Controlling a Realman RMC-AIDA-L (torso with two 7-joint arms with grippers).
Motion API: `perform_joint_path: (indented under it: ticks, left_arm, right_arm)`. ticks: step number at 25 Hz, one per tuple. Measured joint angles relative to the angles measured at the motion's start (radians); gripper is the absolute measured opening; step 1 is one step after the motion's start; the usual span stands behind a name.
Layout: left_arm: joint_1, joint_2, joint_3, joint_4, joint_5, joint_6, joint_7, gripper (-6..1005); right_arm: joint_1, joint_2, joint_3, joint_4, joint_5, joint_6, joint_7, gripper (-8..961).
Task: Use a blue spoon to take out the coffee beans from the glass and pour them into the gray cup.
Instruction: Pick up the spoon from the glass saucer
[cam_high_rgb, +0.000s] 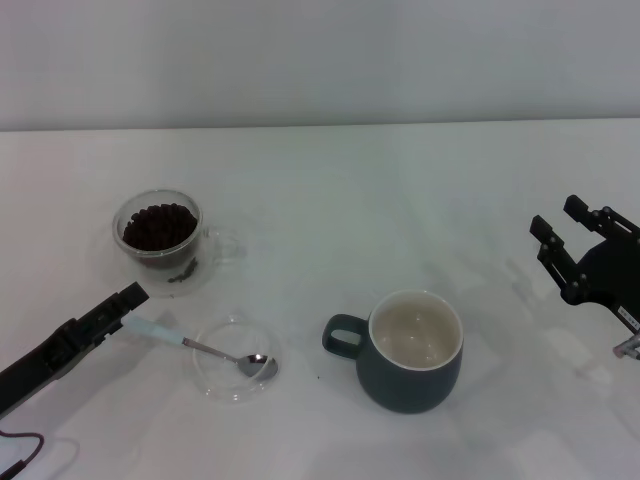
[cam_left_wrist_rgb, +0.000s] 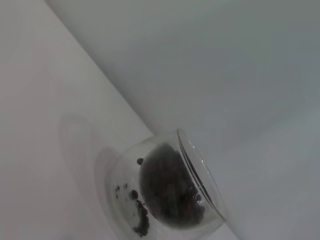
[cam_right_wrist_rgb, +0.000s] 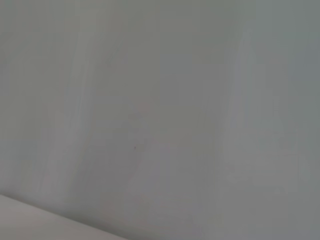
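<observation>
The blue spoon (cam_high_rgb: 190, 344) lies with its silver bowl in a flat clear saucer (cam_high_rgb: 222, 385) and its pale blue handle pointing left. My left gripper (cam_high_rgb: 128, 303) is at the end of that handle, at the table's near left. The glass (cam_high_rgb: 157, 232) with the coffee beans (cam_high_rgb: 158, 226) stands behind it, handle to the right; the left wrist view shows the glass (cam_left_wrist_rgb: 200, 172) and the beans (cam_left_wrist_rgb: 167, 190) too. The gray cup (cam_high_rgb: 412, 355) stands empty at centre right, handle to the left. My right gripper (cam_high_rgb: 558, 222) is open and empty at the far right.
A few loose beans (cam_high_rgb: 182, 273) show at the glass's base. The white table (cam_high_rgb: 330, 200) runs back to a plain wall. The right wrist view shows only a blank surface.
</observation>
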Motion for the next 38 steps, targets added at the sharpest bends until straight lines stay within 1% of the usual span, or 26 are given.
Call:
perform_joint_path:
  ticks: [10,15,26,38]
  left_arm:
    - [-0.016,0.005,0.000,-0.004,0.034,-0.030,-0.023,833]
    - [-0.020,-0.004,0.000,-0.003,0.049,-0.062,-0.024,830]
    - [-0.024,-0.028,0.000,0.008,0.049,-0.067,0.004,823]
    - [-0.029,-0.037,0.000,0.009,0.049,-0.066,0.003,817]
  right_arm:
    - [0.000,0.001,0.000,0.000,0.000,-0.015,0.000,455]
    - [0.000,0.001,0.000,0.000,0.000,-0.016,0.001,455]
    - [0.000,0.000,0.001,0.000,0.006,-0.026,0.000,455]
    - [0.000,0.000,0.002,0.000,0.006,-0.029,0.001,454]
